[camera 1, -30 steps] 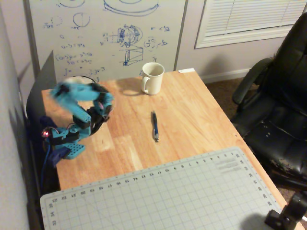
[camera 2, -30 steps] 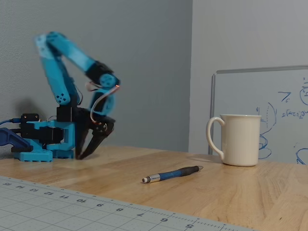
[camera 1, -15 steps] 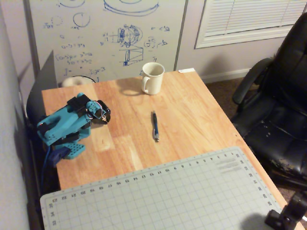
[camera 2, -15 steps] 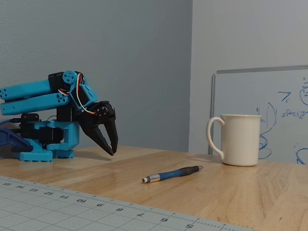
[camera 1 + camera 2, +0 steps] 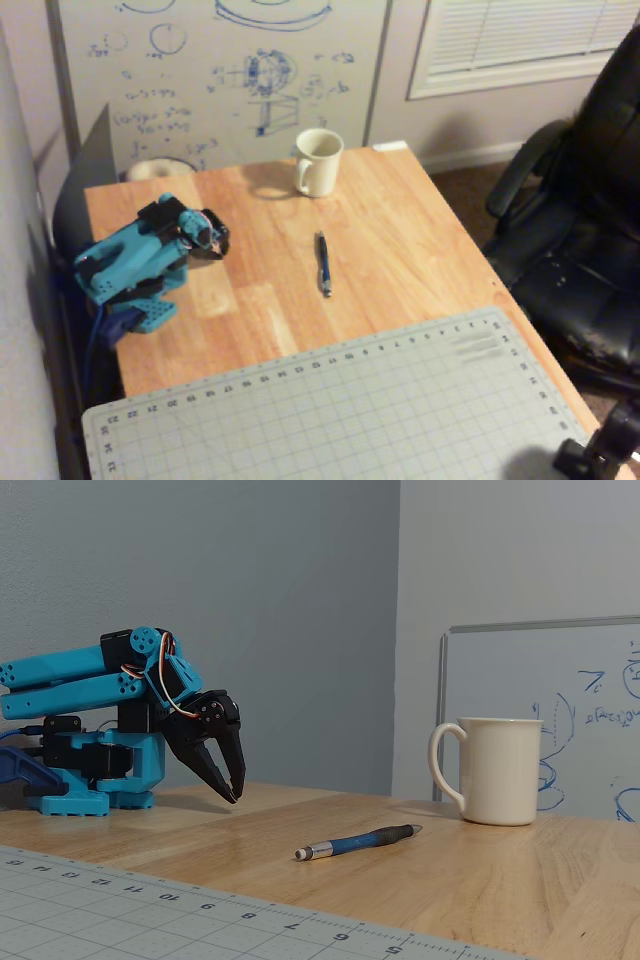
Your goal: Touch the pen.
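The slim dark blue pen with a silvery tip lies flat on the wooden table, a little in front of the white mug. In the fixed view the pen lies left of the mug. The blue arm is folded back at the table's left side. Its black gripper hangs well left of the pen, apart from it. In the fixed view the gripper points down with its tips close together just above the table, holding nothing.
A grey cutting mat covers the near part of the table. A whiteboard leans behind the table, and a black office chair stands at the right. The arm's blue base sits at the left.
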